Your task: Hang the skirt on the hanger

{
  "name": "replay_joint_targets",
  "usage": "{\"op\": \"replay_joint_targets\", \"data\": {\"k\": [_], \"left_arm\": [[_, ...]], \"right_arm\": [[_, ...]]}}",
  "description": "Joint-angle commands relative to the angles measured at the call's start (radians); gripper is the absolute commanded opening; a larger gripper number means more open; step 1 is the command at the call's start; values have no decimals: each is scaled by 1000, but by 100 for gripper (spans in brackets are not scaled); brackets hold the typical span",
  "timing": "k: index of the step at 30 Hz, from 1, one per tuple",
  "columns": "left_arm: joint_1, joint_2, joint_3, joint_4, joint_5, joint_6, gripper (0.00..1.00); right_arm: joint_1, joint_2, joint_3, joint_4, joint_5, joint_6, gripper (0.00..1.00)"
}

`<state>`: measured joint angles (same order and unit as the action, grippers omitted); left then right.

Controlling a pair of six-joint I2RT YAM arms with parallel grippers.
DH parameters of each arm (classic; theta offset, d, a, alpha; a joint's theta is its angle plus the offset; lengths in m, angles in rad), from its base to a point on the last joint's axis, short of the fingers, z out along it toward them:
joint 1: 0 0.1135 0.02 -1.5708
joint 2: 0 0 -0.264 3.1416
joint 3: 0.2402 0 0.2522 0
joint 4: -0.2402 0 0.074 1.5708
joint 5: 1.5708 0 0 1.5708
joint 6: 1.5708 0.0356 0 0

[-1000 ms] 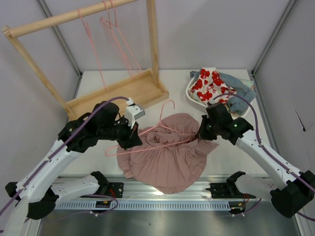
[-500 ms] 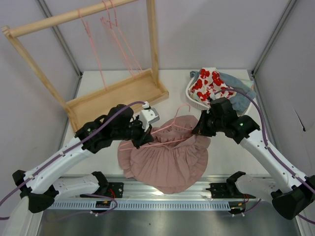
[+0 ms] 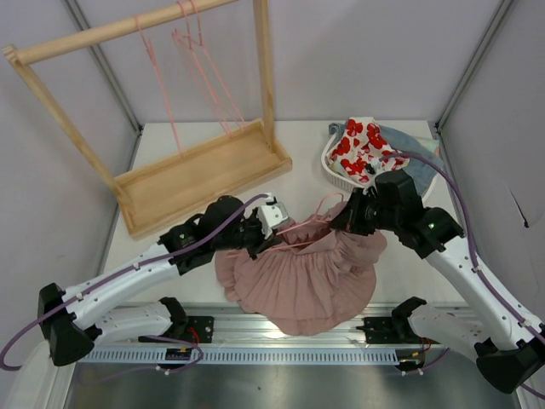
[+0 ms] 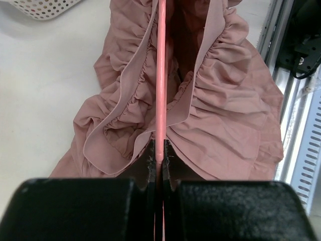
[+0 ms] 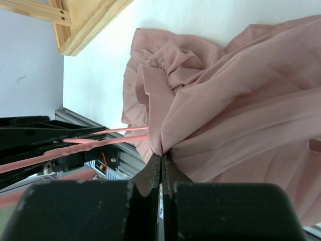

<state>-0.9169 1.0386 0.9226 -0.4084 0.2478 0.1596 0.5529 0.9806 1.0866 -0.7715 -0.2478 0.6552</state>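
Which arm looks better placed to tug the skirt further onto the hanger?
The right, probably: the right gripper is shut on the skirt at its waist edge, while the left gripper is taken up clamping the hanger, whose bar runs into the waist opening.

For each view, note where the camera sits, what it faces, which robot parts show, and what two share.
Top external: overhead, facing the skirt; left arm, right arm show.
Left wrist: on left arm, facing the skirt; left gripper shut on the hanger.
Right wrist: on right arm, facing the skirt; right gripper pinches it.
Shared: skirt, hanger.
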Motion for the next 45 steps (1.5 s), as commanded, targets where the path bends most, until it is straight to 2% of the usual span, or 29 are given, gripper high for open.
{"op": "replay_joint_targets", "data": {"k": [1, 9, 11, 12, 15, 20, 22, 27, 31, 36, 40, 45], "left_arm": [[-10, -35, -57, 223, 18, 46, 0], [-19, -11, -142, 347, 10, 11, 0], [-25, -9, -160, 370, 8, 11, 0], [-28, -2, -163, 375, 8, 11, 0], [-31, 11, -177, 394, 19, 11, 0], [-34, 24, -191, 402, 18, 21, 0], [-33, 38, -195, 434, 22, 18, 0], [-34, 60, -215, 464, 24, -9, 0], [-36, 57, -209, 477, 21, -8, 0], [-36, 51, -220, 480, 30, -14, 0], [-42, 48, -215, 474, 25, -14, 0], [-43, 34, -222, 471, 27, -19, 0]], "right_arm": [[4, -23, 7, 40, -19, 1, 0], [21, -28, -39, -40, 96, 12, 0], [21, -29, -25, -78, 128, 0, 14], [22, -31, -19, -89, 139, -17, 29], [27, -43, 2, -118, 173, -57, 48], [45, -71, 16, -127, 243, -97, 53], [68, -98, -2, -120, 246, -117, 53], [119, -203, -95, -63, 378, -137, 56], [150, -275, -175, 50, 479, -169, 58], [180, -301, -254, 242, 426, -239, 59], [196, -330, -329, 429, 458, -241, 62], [202, -293, -338, 431, 487, -336, 60]]}}
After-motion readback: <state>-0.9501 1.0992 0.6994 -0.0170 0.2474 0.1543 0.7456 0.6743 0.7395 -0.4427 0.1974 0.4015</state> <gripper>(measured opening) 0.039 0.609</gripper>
